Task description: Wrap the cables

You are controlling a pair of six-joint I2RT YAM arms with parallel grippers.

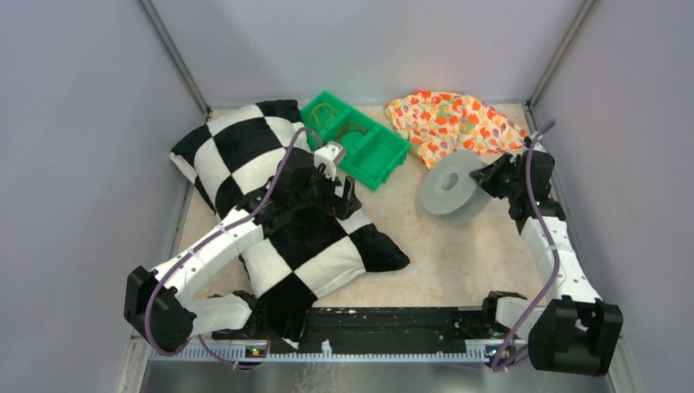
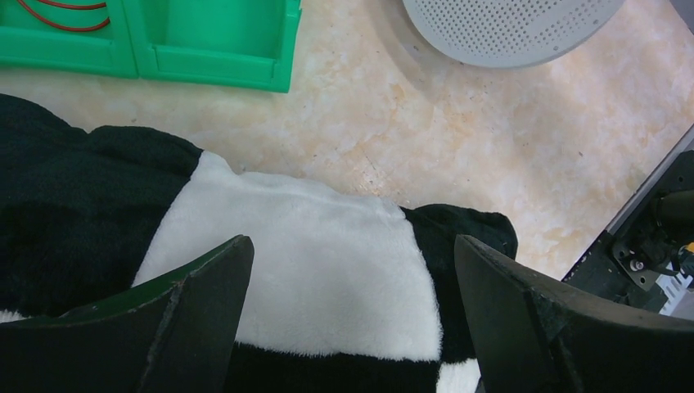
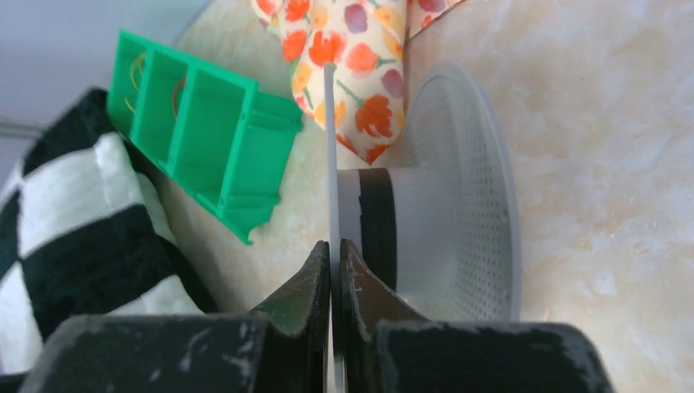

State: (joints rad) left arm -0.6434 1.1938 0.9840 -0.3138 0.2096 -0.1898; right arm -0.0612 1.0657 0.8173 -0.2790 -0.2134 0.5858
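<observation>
The cables are thin wire loops, one yellow and one reddish-brown, coiled in two compartments of the green tray (image 1: 385,160). The reddish-brown one also shows in the left wrist view (image 2: 61,16), and both in the right wrist view (image 3: 176,94). A grey spool (image 1: 454,192) with perforated flanges is held tilted at the right. My right gripper (image 3: 334,246) is shut on the thin near flange (image 3: 330,147) of the spool (image 3: 466,213); in the top view it (image 1: 484,174) is at the spool's right. My left gripper (image 2: 350,246) is open and empty above the checkered pillow (image 2: 303,262), near the tray (image 1: 342,190).
A black-and-white checkered pillow (image 1: 245,147) covers the left half of the table under my left arm. A floral cloth (image 1: 454,119) lies at the back right, behind the spool. The green tray (image 2: 205,49) has three compartments. Grey walls close in both sides.
</observation>
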